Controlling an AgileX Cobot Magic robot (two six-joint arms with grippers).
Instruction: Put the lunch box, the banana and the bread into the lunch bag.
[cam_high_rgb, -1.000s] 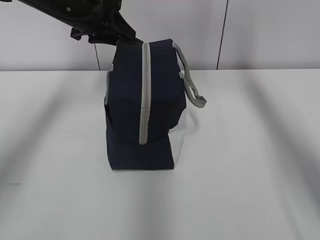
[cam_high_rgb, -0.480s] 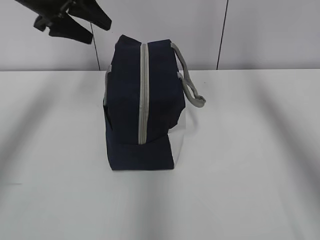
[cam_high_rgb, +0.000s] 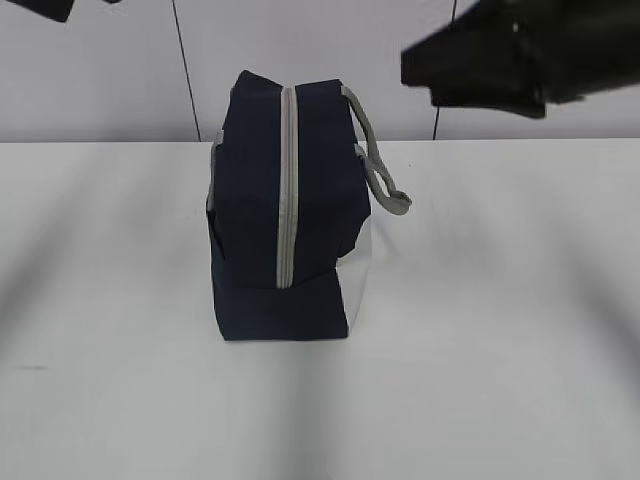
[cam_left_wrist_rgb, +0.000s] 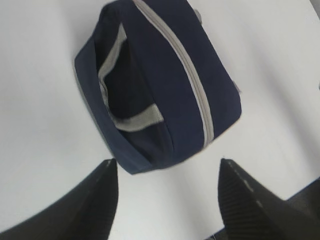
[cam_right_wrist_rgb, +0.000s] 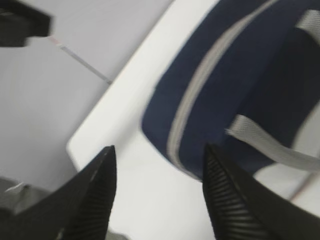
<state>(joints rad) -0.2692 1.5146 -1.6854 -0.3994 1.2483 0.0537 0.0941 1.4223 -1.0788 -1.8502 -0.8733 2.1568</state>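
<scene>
White and matte, the table fills the lower part of the exterior view and meets a pale wall crossed by two thin dark vertical seams; soft grey bands of shadow lie across the tabletop on both sides. The lunch bag stands upright near the middle of the table, navy fabric with a grey zipper running over its top and down the near end, closed along all that shows. A grey strap handle loops out to its right, and a white panel shows low on its right side. The lunch box, banana and bread cannot be seen in any view. The left gripper hangs above the table beside the bag, its two black fingers spread well apart with nothing between them; its camera looks down on the bag's top, zipper and a strap. The right gripper hovers in the air near the bag's end by the table's edge, dark ribbed fingers likewise parted and empty, the picture blurred. In the exterior view the right arm shows as a dark blurred mass at upper right, above and clear of the bag.
</scene>
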